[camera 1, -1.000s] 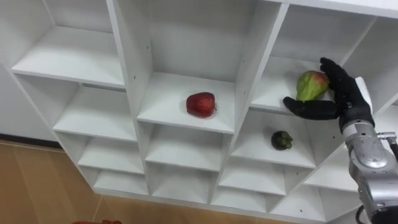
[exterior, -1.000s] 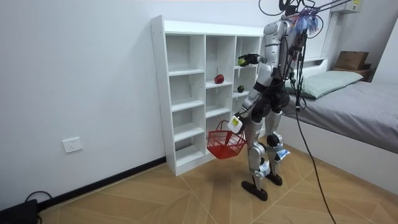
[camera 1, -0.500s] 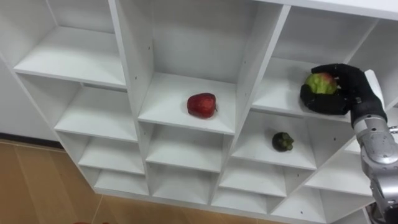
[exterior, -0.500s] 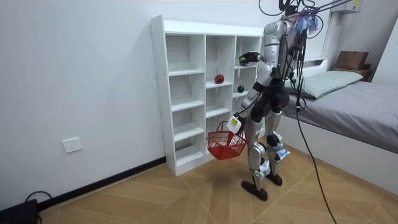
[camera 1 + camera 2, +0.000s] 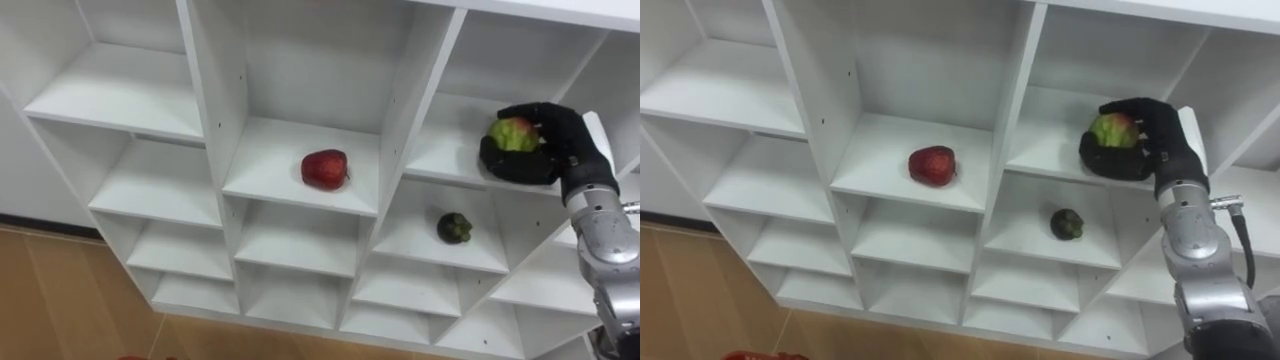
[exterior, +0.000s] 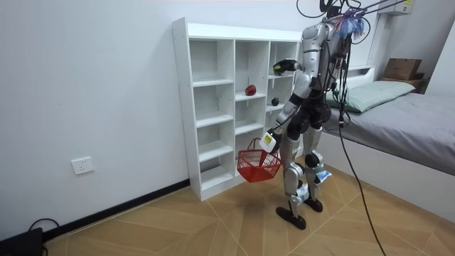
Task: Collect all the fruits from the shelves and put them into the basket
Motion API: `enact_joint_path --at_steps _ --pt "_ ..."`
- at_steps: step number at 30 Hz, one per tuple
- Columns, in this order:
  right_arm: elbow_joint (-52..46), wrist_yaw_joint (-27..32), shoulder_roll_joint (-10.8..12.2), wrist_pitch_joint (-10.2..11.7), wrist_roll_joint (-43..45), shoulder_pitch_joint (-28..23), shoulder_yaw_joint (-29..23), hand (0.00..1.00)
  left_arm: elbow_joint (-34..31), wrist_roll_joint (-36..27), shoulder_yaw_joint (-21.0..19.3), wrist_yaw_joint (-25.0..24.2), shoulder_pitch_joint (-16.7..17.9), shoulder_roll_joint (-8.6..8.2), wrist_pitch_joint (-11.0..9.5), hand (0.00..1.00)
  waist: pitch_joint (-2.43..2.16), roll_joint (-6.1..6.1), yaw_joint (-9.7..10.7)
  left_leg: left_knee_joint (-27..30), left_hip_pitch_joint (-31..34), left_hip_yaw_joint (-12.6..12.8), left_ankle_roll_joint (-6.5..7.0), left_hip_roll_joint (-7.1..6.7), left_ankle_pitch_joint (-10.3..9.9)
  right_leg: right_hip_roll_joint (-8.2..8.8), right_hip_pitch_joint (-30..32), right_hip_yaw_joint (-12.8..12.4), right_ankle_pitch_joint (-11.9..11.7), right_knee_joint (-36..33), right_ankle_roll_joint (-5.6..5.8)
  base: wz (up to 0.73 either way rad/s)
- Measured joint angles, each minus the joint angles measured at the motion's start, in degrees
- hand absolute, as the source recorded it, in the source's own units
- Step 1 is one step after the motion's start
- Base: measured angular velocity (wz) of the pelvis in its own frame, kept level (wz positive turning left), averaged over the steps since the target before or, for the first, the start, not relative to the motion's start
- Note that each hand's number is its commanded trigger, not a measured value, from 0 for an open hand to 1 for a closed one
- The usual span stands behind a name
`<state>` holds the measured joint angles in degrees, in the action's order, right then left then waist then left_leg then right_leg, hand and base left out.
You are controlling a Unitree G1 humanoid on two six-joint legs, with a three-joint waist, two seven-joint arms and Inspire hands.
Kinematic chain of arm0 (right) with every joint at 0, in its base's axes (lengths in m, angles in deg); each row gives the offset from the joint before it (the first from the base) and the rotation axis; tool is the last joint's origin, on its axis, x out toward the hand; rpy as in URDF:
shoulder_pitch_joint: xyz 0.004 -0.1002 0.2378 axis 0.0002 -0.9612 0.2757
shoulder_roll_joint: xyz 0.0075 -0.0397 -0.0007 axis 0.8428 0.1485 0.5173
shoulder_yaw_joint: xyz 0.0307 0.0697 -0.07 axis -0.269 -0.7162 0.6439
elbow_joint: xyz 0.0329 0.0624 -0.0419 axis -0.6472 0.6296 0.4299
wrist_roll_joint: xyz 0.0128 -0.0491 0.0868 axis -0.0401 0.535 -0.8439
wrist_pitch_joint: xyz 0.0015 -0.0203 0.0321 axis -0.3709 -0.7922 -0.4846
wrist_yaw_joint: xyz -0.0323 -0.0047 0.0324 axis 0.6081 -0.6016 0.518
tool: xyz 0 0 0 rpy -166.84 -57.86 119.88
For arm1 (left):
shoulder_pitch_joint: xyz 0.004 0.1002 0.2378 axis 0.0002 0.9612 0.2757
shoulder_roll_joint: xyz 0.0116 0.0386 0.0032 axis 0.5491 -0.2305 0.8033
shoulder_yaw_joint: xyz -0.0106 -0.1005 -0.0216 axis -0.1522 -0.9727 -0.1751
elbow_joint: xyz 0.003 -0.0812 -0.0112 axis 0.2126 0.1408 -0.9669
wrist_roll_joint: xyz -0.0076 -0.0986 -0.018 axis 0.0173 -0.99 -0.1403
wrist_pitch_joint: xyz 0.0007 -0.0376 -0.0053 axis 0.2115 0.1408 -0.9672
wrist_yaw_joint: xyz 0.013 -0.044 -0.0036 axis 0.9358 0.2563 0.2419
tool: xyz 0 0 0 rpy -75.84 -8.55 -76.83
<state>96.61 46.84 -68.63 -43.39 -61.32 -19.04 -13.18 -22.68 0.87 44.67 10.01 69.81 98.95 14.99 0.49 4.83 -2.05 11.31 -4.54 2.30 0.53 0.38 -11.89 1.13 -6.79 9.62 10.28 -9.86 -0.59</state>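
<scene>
left hand (image 6: 269,140) hangs low at the robot's side, in front of the closet's bottom shelves, closed on the handle of a red basket (image 6: 257,165) that dangles clear of the wooden floor (image 6: 213,220); a red sliver of that basket's rim peeks in below the closet's left column in the eye views. the white closet (image 5: 210,110) stands against the wall, at least four columns of open shelves, and the robot stands upright on both feet before its right columns, with a bed (image 6: 405,121) beyond it on the side away from the closet. in the closet's second column from the left a red apple (image 5: 324,168) sits alone near the middle of its shelf, touching neither side wall. in the next column to the right, one shelf lower than the apple's level, a small dark fruit (image 5: 453,227) rests toward the shelf's front edge. on the shelf just above that one, near the right wall of that same column, lies a green fruit (image 5: 512,134) with a reddish blush, and the right hand (image 5: 565,145) is wrapped around it: the black fingers curl over its top and far side, the thumb closes in under its near side, and the fruit's upper face shows between them. the fruit appears to sit on the shelf board or barely above it; which of the two cannot be told. the right forearm reaches up to that shelf from the closet's lower right.
</scene>
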Motion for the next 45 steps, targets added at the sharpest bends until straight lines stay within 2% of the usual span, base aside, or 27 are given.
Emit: enact_joint_path --at_steps 2,6,9,13,15,19,23,26,31,37,41,45 --pt "-2.2 -0.2 0.1 -0.8 2.1 -0.3 0.1 1.0 0.0 0.0 0.0 -0.1 -0.2 0.0 0.0 1.0 -0.03 -0.26 0.1 0.0 0.4 0.1 0.0 0.07 0.0 -0.06 0.5 -0.2 -0.1 0.0 -0.09 -0.04" --pt "-6.6 -0.6 0.1 -1.6 4.4 -1.8 0.4 1.0 -0.1 -0.2 0.0 -0.6 -0.7 0.0 0.0 1.0 -0.51 -0.65 0.2 0.0 0.9 0.4 -0.04 0.1 0.1 -0.06 1.4 -0.3 -0.1 -0.2 -0.1 -0.02" --pt "-12.0 -1.1 0.2 -1.6 4.8 -4.3 1.6 1.0 0.0 -0.2 0.1 -0.5 -1.9 -0.05 -0.2 1.0 -0.5 -1.08 0.2 0.0 1.1 0.7 -0.09 0.16 0.1 -0.13 1.7 -0.6 -0.1 -0.3 -0.11 -0.06" --pt "-19.0 -3.4 0.4 -1.9 7.4 -7.2 3.7 1.0 -1.2 -0.1 0.1 -0.5 -2.9 -0.24 -1.4 1.0 -0.48 -1.15 0.1 -0.1 1.0 1.5 -0.09 0.24 0.1 -0.18 2.1 -1.5 -0.1 -0.4 -0.11 -0.11" --pt "-22.7 -5.0 1.7 -1.9 8.9 -8.6 4.6 1.0 -3.4 -0.1 0.0 -0.7 -2.7 -0.41 -1.8 1.0 -0.52 -0.97 0.1 -0.1 1.0 1.7 -0.08 0.24 0.1 -0.16 2.7 -1.7 -0.1 -0.8 -0.11 -0.06" --pt "-26.1 -6.9 4.5 -2.0 9.2 -10.6 4.9 1.0 -3.6 -0.2 0.0 -0.8 -3.5 -1.3 -2.5 1.0 -0.49 -0.91 0.1 0.1 1.3 1.6 -0.06 0.2 0.1 -0.12 2.9 -1.7 -0.1 -0.9 -0.1 0.0" --pt "-28.5 -9.0 4.6 -2.2 9.0 -11.0 5.3 1.0 -3.6 -0.8 0.6 -0.7 -3.6 -2.25 -3.2 1.0 -0.47 -1.21 0.3 0.1 2.0 1.6 -0.09 0.36 0.1 -0.25 3.6 -1.8 -0.2 -1.0 -0.3 -0.03" --pt "-30.1 -10.1 4.7 -2.0 9.5 -12.4 5.3 1.0 -3.5 -0.9 1.5 -0.7 -3.8 -2.34 -4.1 1.0 -0.49 -1.26 0.4 0.1 2.1 1.6 -0.13 0.43 0.1 -0.32 3.8 -1.8 -0.2 -1.0 -0.34 0.0" --pt "-31.2 -11.5 5.8 -2.0 10.8 -13.0 4.8 1.0 -3.4 -1.3 1.7 -0.7 -4.3 -2.54 -4.3 1.0 -0.42 -1.42 1.3 0.1 2.4 1.7 -0.13 0.44 0.1 -0.28 3.9 -1.7 -0.2 -0.9 -0.33 0.0" --pt "-32.0 -13.1 7.3 -2.0 12.5 -13.0 4.6 1.0 -3.6 -1.4 2.1 -0.6 -6.9 -2.63 -4.5 1.0 -0.47 -1.63 1.7 0.4 3.1 1.7 -0.13 0.58 0.1 -0.35 5.4 -2.1 -0.2 -2.0 -0.33 -0.04" --pt "-32.1 -13.1 8.9 -2.0 14.1 -13.1 4.3 1.0 -5.2 -1.4 2.2 -0.1 -7.9 -3.85 -4.8 1.0 -0.43 -1.76 1.7 0.6 3.4 1.8 -0.13 0.6 0.1 -0.34 5.9 -2.2 -0.2 -2.4 -0.35 -0.03" --pt "-32.1 -14.9 8.9 -2.0 14.2 -13.4 7.4 1.0 -5.7 -1.3 3.5 0.4 -10.6 -4.51 -5.0 1.0 -0.42 -1.75 1.5 1.6 5.3 1.7 -0.14 0.66 0.1 -0.37 7.2 -2.1 -0.3 -2.9 -0.45 0.02"
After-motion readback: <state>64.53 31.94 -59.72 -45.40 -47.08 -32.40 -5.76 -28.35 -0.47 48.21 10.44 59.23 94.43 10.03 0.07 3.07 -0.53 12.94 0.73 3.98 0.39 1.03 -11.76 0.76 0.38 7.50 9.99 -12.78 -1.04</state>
